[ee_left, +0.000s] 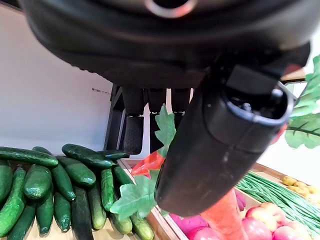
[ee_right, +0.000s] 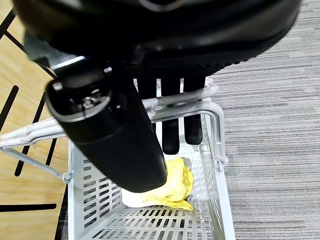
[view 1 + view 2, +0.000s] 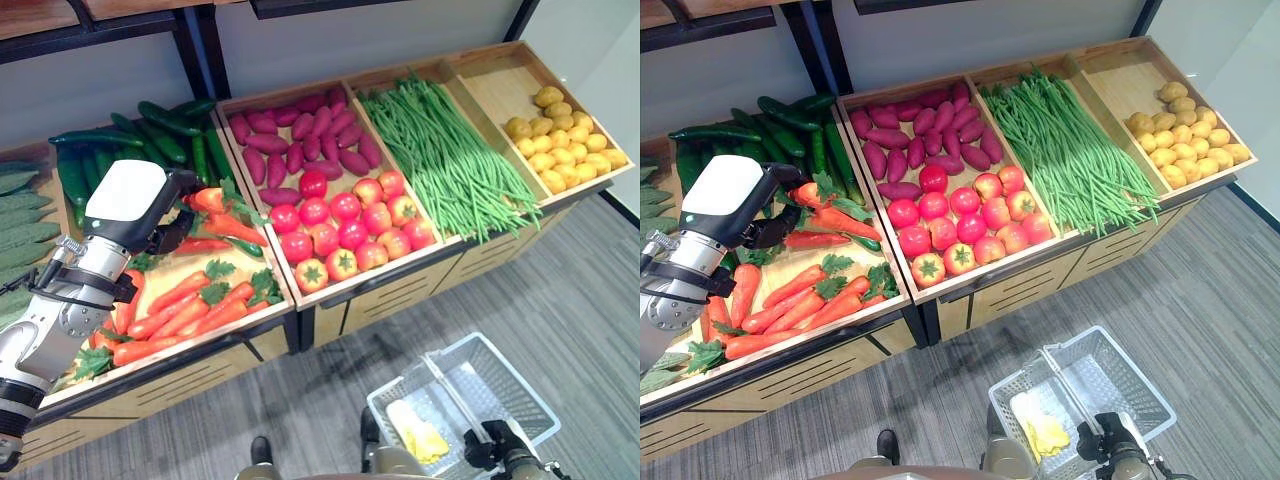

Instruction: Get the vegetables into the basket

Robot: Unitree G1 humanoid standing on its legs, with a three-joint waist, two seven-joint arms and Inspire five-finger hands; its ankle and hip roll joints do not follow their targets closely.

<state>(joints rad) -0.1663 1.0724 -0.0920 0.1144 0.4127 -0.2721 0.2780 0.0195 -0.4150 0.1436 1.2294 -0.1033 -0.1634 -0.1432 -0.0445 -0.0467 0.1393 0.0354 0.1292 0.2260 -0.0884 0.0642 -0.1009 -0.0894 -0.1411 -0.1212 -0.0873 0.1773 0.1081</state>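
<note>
Over the carrot bin: my left hand [image 3: 150, 205] sits at the far end of the bin, white-backed, with its fingers [image 1: 132, 132] and thumb curled round a carrot [image 1: 227, 217] — orange flesh and green leaves show past the thumb in the left wrist view.
Carrots: the rest of the carrots [image 3: 190, 305] lie loose in the near half of that same wooden bin, leaves scattered among them.
Cucumbers: the dark green cucumbers [image 3: 150, 135] are piled behind the carrots, just beyond my left hand.
Middle bin: purple sweet potatoes [image 3: 300, 135] at the back, red tomatoes [image 3: 345, 230] in front of them.
Beans: long green beans [image 3: 445, 155] fill the next bin to the right.
Far right bin: small yellow potatoes [image 3: 560, 140] are heaped toward its right side, with bare wood beside them.
Basket: the light grey plastic basket [image 3: 520, 385] hangs low in front of the stand, over the grey floor; a yellow vegetable [image 2: 175, 187] I cannot identify lies on its bottom.
Right hand: my right hand [image 2: 117, 137] is at the basket's handle [image 2: 172, 102] — its fingers pass down behind the bar, its thumb on the near side, closed round it.
</note>
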